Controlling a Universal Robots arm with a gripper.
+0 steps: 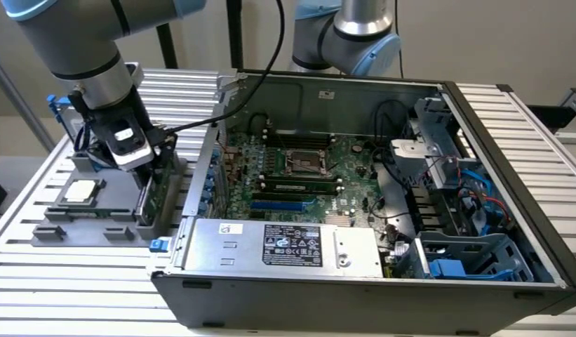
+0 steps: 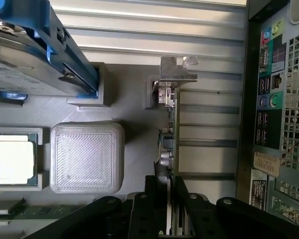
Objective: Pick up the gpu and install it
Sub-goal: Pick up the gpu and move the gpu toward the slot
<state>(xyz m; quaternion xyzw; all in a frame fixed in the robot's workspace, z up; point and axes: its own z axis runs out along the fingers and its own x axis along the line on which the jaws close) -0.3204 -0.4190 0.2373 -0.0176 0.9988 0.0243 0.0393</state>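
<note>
- One gpu (image 2: 170, 144): thin green card with silver bracket, upright in one grey ribbed holder (image 2: 134, 134), on the exterior view's left of one open metal case (image 1: 363, 298).
- Black jaws clamped on the gpu's edge.

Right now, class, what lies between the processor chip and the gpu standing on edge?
A pale, ribbed square block sits between the processor chip and the gpu; the wrist view shows this.

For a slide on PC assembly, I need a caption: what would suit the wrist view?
Gripper at the gpu, which stands on edge in the gray holder beside the computer case.
</note>
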